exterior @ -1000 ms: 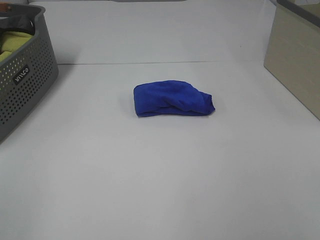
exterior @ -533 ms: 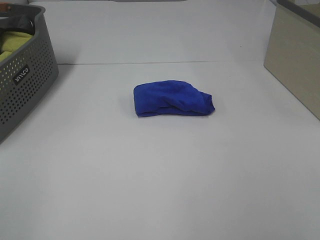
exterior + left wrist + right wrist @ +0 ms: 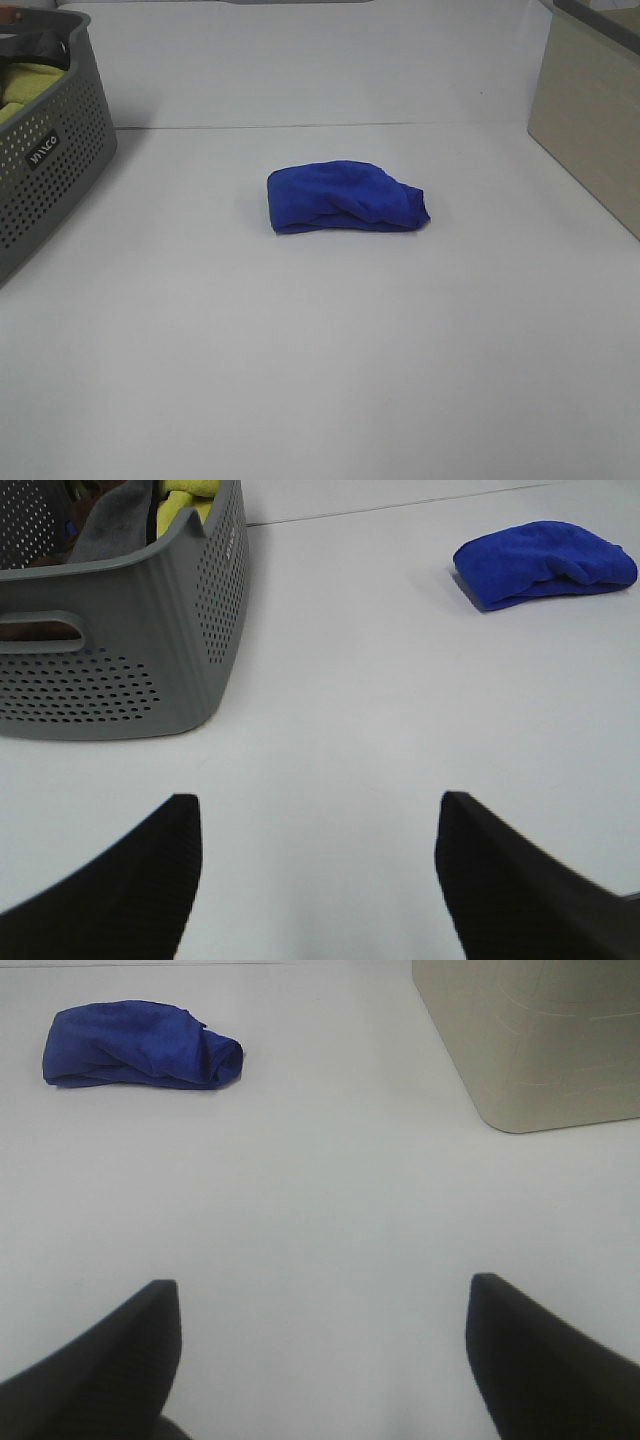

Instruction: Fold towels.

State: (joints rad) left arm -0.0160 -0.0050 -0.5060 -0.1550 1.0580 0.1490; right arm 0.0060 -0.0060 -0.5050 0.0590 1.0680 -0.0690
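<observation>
White surface carries the blue towel bunched at centre, grey basket at nine o'clock, both the left tool and right tool wide and empty, so pinching the lump blindly risks lifting several layers together.

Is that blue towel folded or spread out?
Folded, loosely: the blue towel is a small, thick, wrinkled bundle on the table.

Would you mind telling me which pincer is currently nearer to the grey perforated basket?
Left. The left pincer hangs open over bare table with the grey basket close ahead of it. The right pincer, also open, faces the beige bin on the opposite side.
</observation>
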